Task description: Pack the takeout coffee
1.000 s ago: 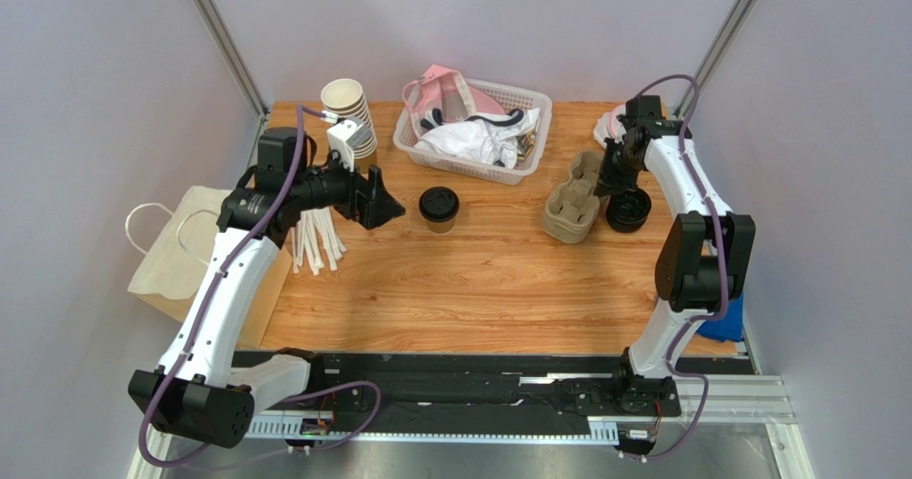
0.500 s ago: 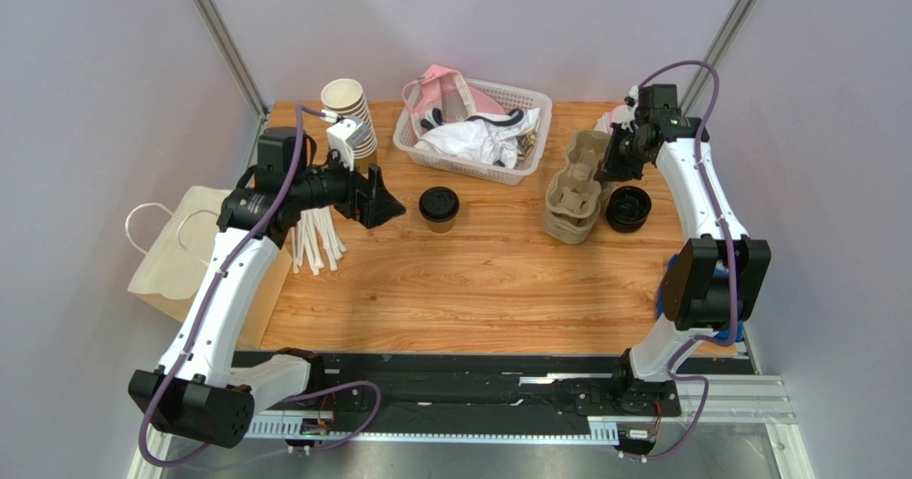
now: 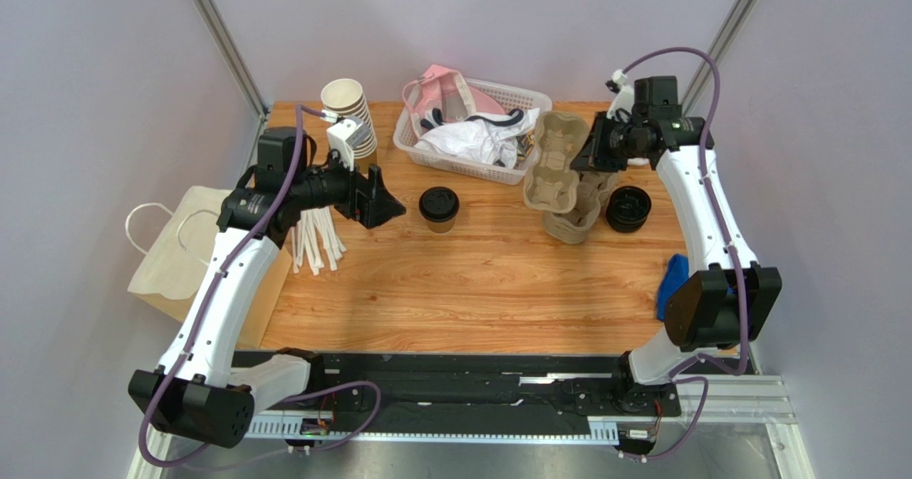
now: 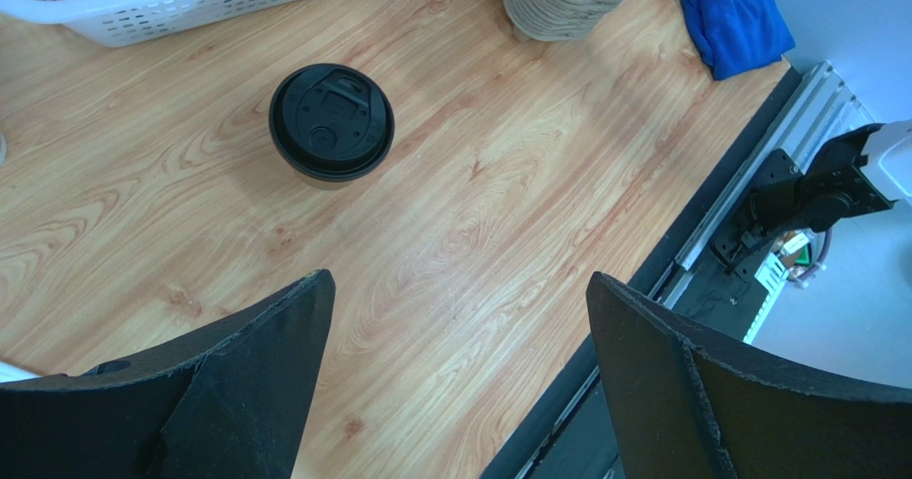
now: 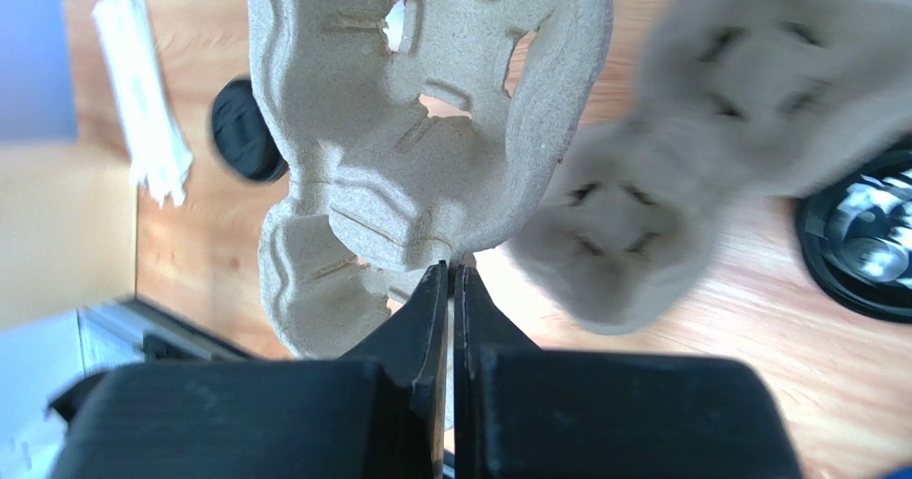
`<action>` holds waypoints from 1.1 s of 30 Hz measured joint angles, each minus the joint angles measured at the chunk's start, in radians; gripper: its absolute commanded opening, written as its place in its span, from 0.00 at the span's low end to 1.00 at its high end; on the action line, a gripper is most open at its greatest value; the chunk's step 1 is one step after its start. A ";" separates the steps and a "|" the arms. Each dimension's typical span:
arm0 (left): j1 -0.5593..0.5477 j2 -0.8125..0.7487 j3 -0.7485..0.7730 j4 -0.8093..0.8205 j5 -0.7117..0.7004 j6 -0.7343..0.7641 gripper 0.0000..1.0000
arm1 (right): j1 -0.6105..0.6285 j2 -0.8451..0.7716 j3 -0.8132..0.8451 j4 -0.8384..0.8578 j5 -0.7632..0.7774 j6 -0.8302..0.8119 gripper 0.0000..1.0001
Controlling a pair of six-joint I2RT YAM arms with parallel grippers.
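Coffee (image 3: 438, 207) stands lidded mid-counter (image 3: 471, 287), not yet packed. The right end effector (image 5: 451, 276), clenched on the edge of 1 pulp cup carrier (image 3: 555, 161), holds it above the stack (image 3: 574, 225) at far right. The left end effector (image 3: 380, 203) hovers released just left of the coffee. Seating the cup and bagging are left.

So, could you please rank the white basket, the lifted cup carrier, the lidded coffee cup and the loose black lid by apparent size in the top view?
1. white basket
2. lifted cup carrier
3. lidded coffee cup and loose black lid: these look alike.
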State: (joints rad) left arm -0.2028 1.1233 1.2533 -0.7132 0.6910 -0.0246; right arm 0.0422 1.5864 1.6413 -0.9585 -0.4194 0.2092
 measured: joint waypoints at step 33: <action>0.343 -0.040 0.272 0.058 0.129 -0.203 0.98 | 0.819 0.532 0.424 0.198 0.164 0.135 0.00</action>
State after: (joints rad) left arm 0.1398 1.0836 1.5249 -0.6552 0.8200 -0.2272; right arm 0.8612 2.1185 2.0651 -0.7601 -0.2558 0.3443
